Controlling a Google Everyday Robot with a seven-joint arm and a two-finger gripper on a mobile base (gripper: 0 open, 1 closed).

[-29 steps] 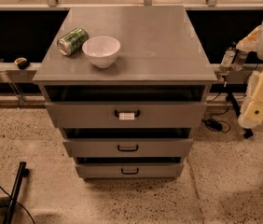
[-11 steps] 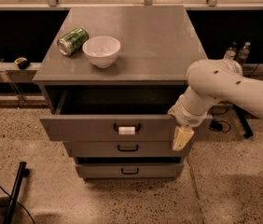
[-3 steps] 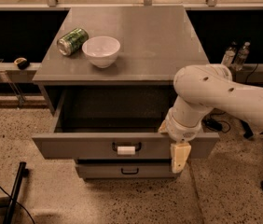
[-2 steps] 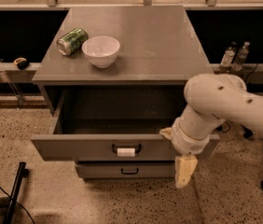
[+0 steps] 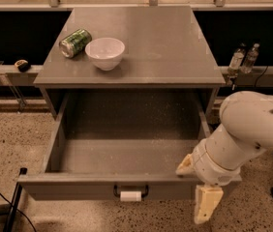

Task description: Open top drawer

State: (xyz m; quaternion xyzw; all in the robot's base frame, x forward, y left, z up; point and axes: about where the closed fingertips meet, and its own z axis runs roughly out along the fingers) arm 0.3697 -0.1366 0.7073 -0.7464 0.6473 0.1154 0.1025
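The top drawer point(image 5: 73, 186) of the grey cabinet stands pulled far out toward me. Its deep grey speckled interior point(image 5: 127, 151) is empty. Its black handle point(image 5: 130, 191) with a small white tag point(image 5: 130, 196) is at the middle of the front panel. My gripper point(image 5: 205, 203) hangs at the drawer's front right corner, below the bulky white arm point(image 5: 245, 134), to the right of the handle and apart from it. The lower drawers are hidden under the open one.
On the cabinet top point(image 5: 170, 42) a green can point(image 5: 75, 42) lies on its side next to a white bowl point(image 5: 105, 52). Two bottles point(image 5: 243, 58) stand on a ledge to the right. A black pole point(image 5: 13, 204) leans at the lower left. The floor is speckled.
The drawer went from shut to far pulled out. In the last second my arm has shifted right and down, away from the handle.
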